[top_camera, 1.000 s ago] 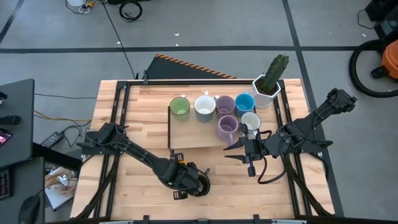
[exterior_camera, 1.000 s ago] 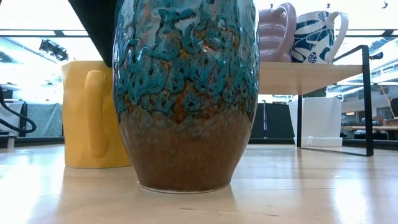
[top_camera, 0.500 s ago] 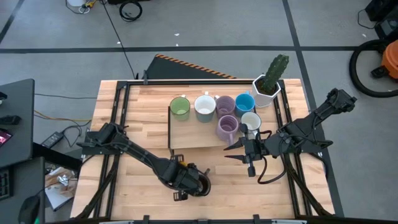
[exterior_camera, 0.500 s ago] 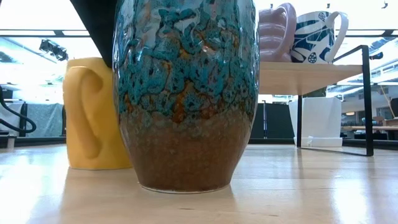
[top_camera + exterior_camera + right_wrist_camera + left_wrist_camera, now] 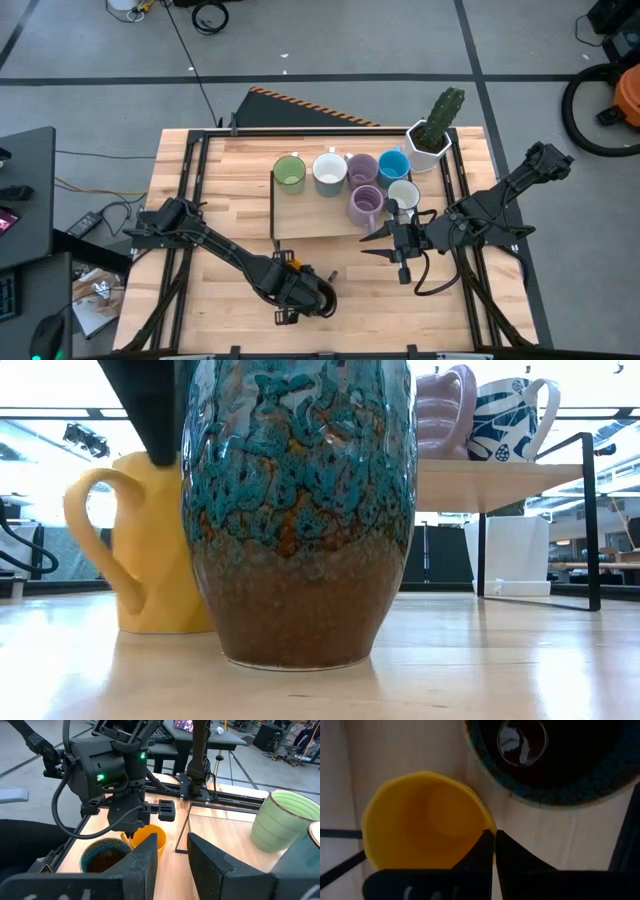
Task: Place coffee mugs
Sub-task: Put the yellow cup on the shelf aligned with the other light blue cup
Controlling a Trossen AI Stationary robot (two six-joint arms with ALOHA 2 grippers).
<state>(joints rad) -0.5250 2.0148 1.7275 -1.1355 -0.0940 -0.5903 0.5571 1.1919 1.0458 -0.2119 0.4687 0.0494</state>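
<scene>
At the high view's lower centre, the left gripper (image 5: 297, 283) is pinching the yellow mug's (image 5: 422, 820) rim, right beside the brown mug (image 5: 300, 510); lifting risks knocking it. Mid-right, the right gripper (image 5: 385, 240) is waiting, fingers parted, empty, near the shelf (image 5: 300, 220).

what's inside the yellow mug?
Yellow mug looks empty: bare yellow bottom visible. Left gripper, shut on its rim, covers part of the inside near that wall.
</scene>
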